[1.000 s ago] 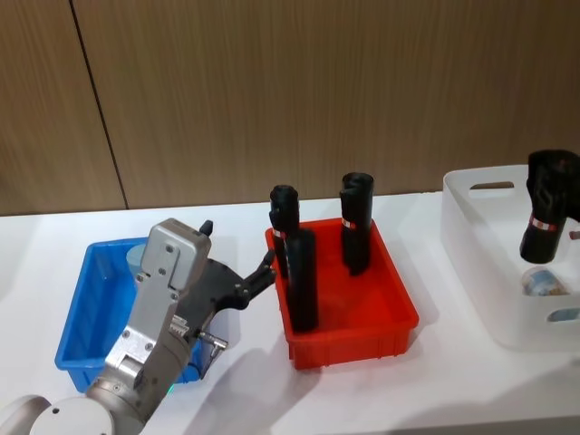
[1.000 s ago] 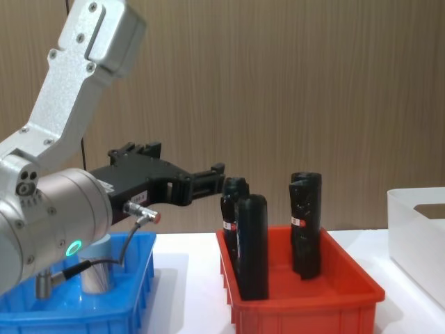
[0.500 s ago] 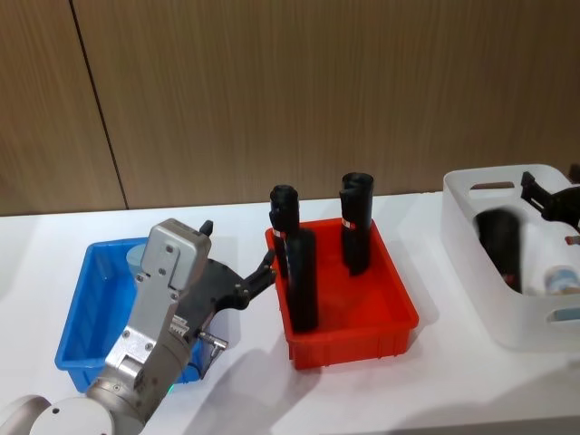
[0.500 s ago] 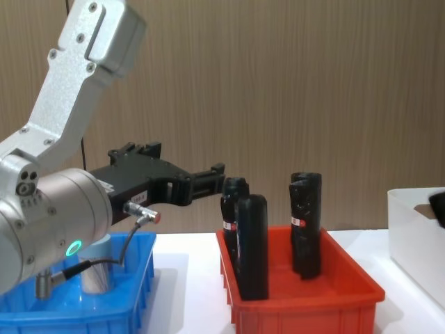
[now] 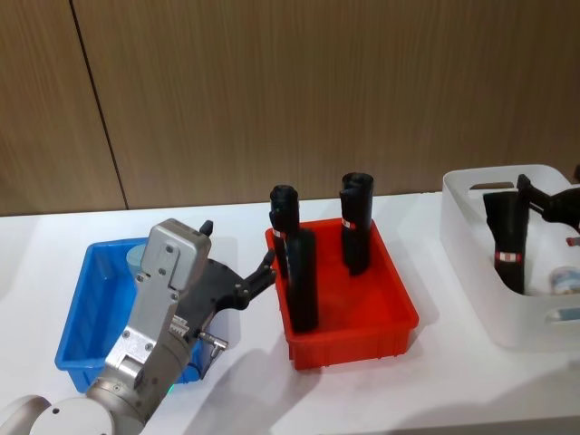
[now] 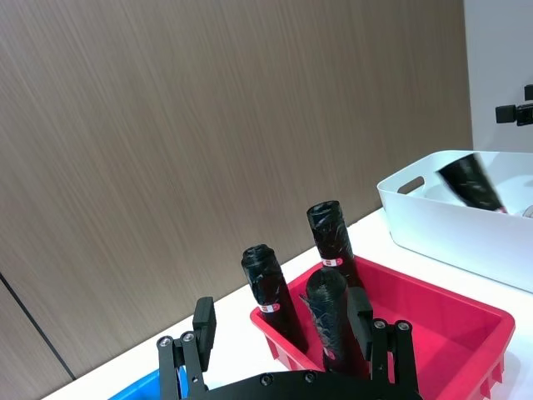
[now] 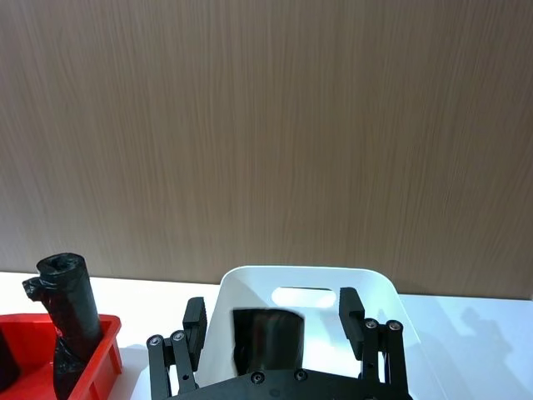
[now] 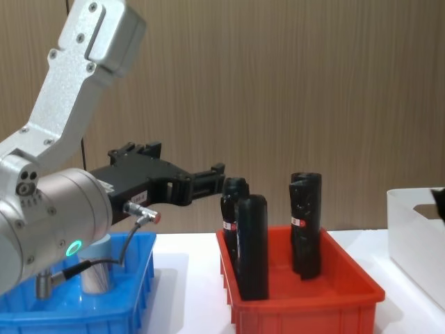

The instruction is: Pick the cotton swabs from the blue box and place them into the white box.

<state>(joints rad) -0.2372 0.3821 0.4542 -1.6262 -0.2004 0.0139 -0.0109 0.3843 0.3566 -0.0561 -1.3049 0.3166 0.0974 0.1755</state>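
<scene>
- Head view: my left gripper (image 5: 261, 272) hangs over the right wall of the blue box (image 5: 77, 317), near the worktop's left edge, with its tips towards the red bin (image 5: 399, 317). A cotton swabs jar (image 5: 136, 256) peeks out behind my arm at the box's far end. My right gripper (image 5: 548, 204) is above the white box (image 5: 471, 236) at the worktop's right edge. A black cylinder (image 5: 507, 240) leans inside that box, and a second jar (image 5: 566, 279) lies there too.
- Left wrist view: my left gripper is spread wide and empty.
- Right wrist view: my right gripper is wide open too, clear of the black cylinder below it.
- Chest view: the cotton swabs jar stands in the blue box beneath my left wrist. I judge I should pull the left gripper back, tip it down over the lid and centre it on the jar. I would then lift straight up past the rim and carry it high over the red bin's tall cylinders.
</scene>
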